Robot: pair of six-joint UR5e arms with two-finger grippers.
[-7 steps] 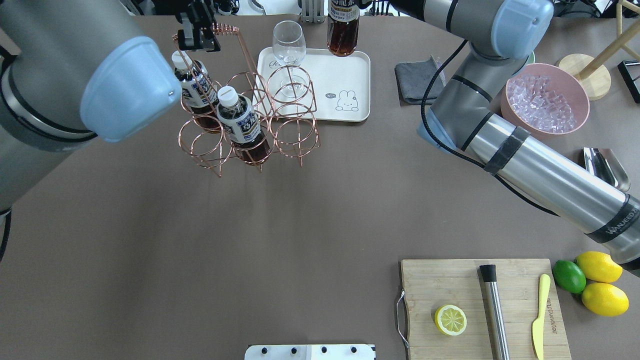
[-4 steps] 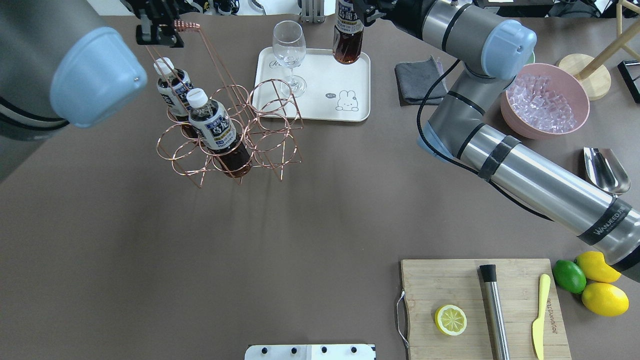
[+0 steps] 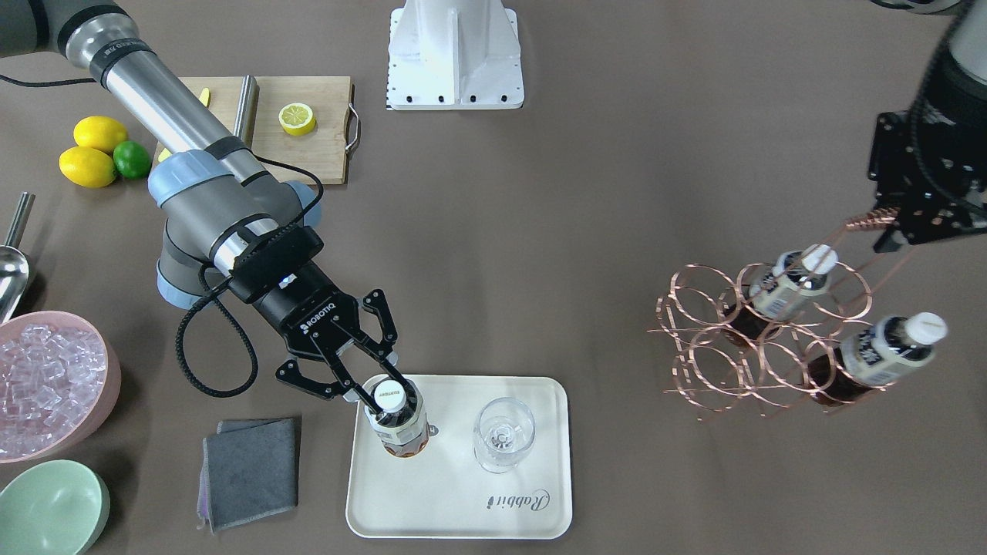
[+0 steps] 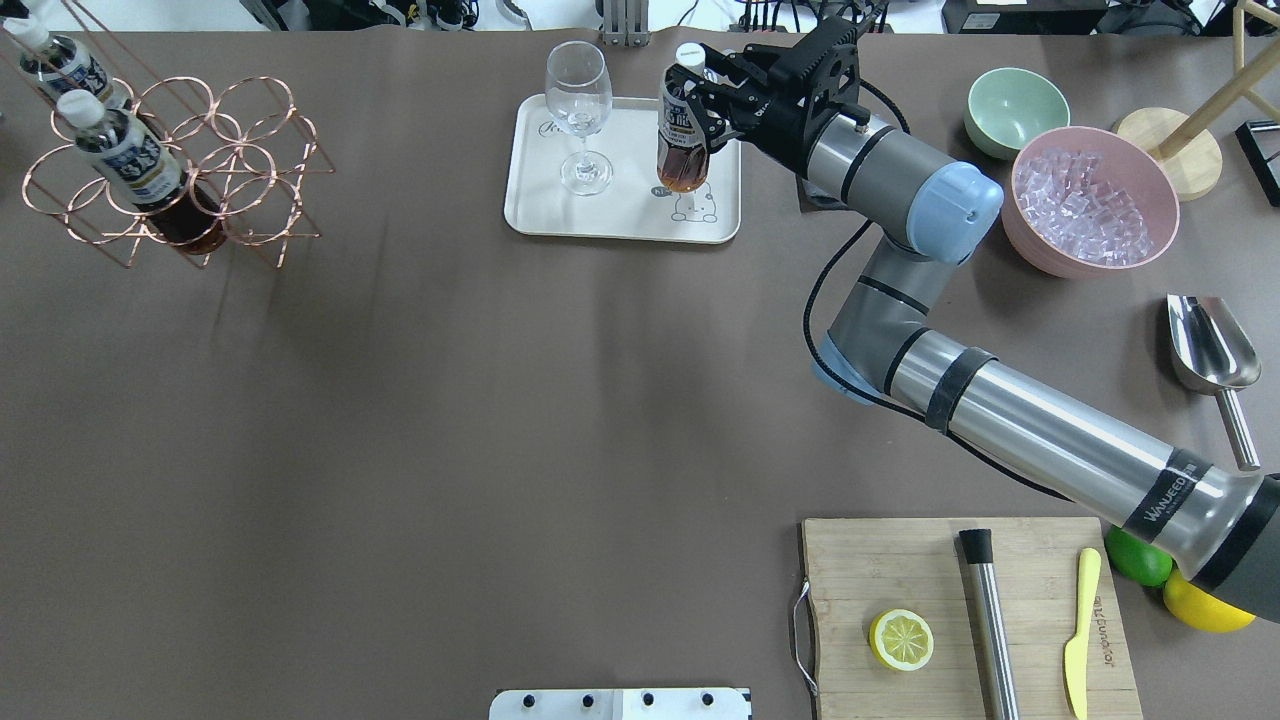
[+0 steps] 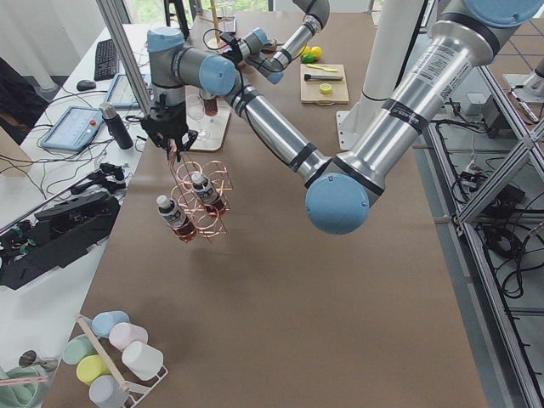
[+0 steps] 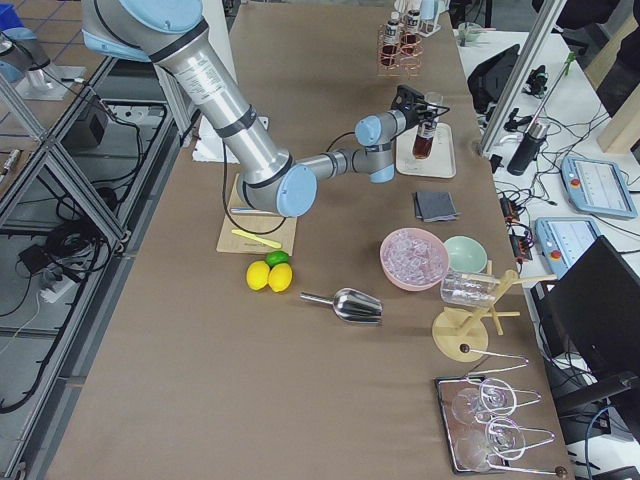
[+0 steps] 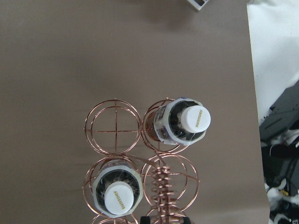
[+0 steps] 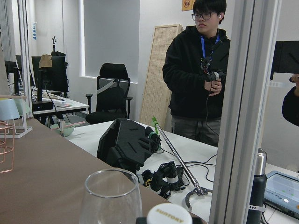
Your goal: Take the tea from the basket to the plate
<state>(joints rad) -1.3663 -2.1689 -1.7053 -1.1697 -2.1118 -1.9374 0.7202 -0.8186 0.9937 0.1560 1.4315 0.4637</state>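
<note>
where the right gripper (image 3: 375, 378) grips the tea (image 3: 399, 428), the plate (image 3: 463, 509) lies beneath.

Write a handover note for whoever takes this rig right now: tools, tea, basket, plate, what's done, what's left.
Right tool: shut on the tea near its cap.
Left tool: shut on the handle of the basket, which hangs tilted on the robot's far left with two bottles in it.
Tea: over the plate, beside the glass; I cannot tell whether its base rests on the plate.
Done: one tea out of the basket and brought to the plate.
Left: seat it upright, open the right tool, and withdraw clear of the glass.
</note>
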